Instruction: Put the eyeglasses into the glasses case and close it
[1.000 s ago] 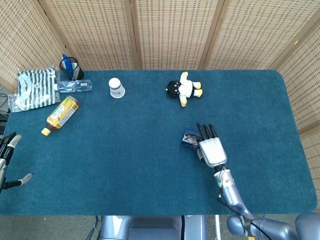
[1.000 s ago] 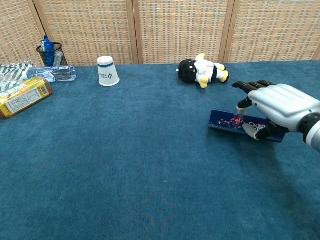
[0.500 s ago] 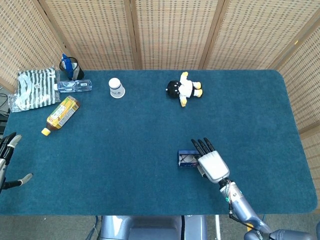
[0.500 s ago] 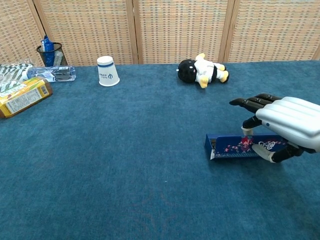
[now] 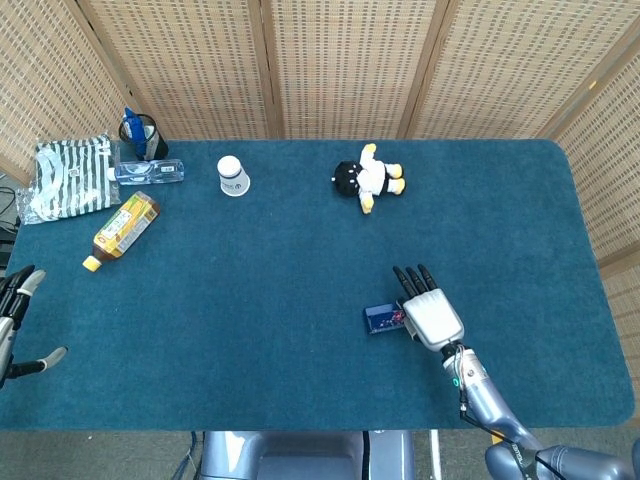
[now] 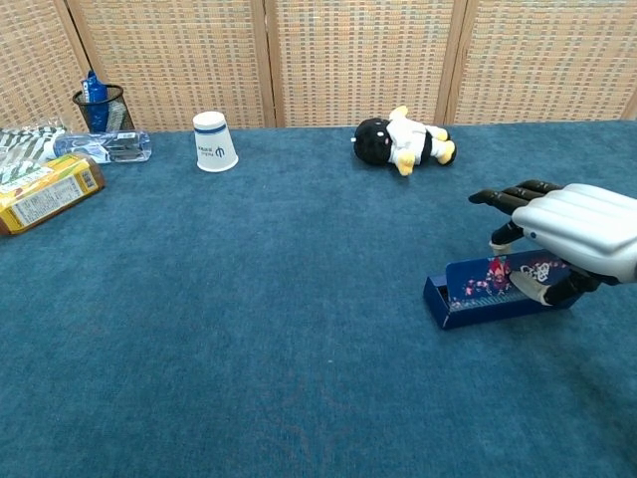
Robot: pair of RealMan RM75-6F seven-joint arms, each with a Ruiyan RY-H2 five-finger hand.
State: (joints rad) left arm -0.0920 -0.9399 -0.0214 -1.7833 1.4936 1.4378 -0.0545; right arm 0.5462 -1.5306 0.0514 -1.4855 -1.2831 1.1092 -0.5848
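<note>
The right hand (image 6: 569, 239) grips the case (image 6: 485, 292) at its right end, thumb low on the near side and the other fingers arched over the top. The case sits near the table's (image 5: 260, 300) front right. It is a long, narrow, dark-blue box with a floral print, apparently rigid and light, so its smooth sides may slip; a hold across the middle should steady it. No eyeglasses show. The left hand (image 5: 14, 300) hangs empty at the table's left edge, fingers apart.

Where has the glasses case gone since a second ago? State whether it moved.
Yes. The glasses case, held by the right hand, has come toward the robot, further from the plush toy, in the head view.
</note>
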